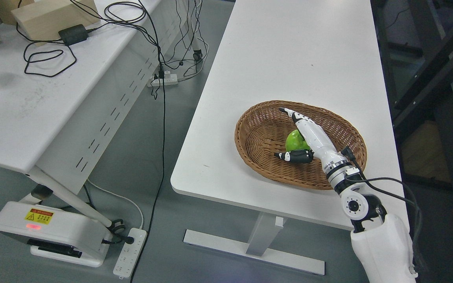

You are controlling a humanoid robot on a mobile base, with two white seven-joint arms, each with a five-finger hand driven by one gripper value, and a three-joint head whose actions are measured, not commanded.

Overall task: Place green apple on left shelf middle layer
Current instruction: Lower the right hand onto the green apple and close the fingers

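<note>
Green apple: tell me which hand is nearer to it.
Right. The right hand is in the basket at the apple, fingers extended over it and thumb just below it. The left hand is out of view.

The right arm (383,243) has a smooth white shell, with a round white joint and a silver ring with black bands near the basket (258,118). The right hand (309,135) is white, its thumb black with white segments. A black cable loops beside the wrist.
</note>
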